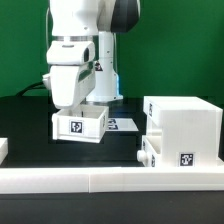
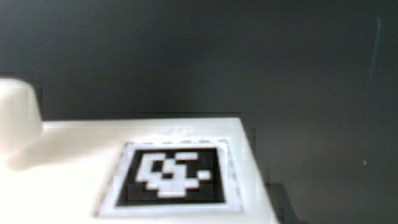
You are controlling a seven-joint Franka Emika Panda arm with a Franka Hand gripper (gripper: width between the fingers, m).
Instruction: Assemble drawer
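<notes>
the small tray [image 1: 80, 126] is held upright in the claw above the dark counter [image 1: 25, 125], open top up and its tagged wall toward the exterior camera, well apart from the large shell [image 1: 185, 125], on the shell's side toward the exterior view's left. a second tray [image 1: 150, 152] appears to be lodged low in the shell's near face on that same side, though how deep it sits is hard to tell. the claw [image 1: 78, 106] hangs straight over the small tray, its tips down at or just inside the rim. the claw is closed and has hold of the tray. the wrist view is blurred. it shows a white surface with a square tag [image 2: 173, 172] close beneath and a pale blur [image 2: 15, 120] at the edge that may be a finger. so the tray hangs directly under the claw, with no clear long axis since it looks nearly square, and the shell is the goal beside it. the marker board [image 1: 125, 124] lies flat behind, between tray and shell. the border rail [image 1: 110, 182] runs in front of the shell.
</notes>
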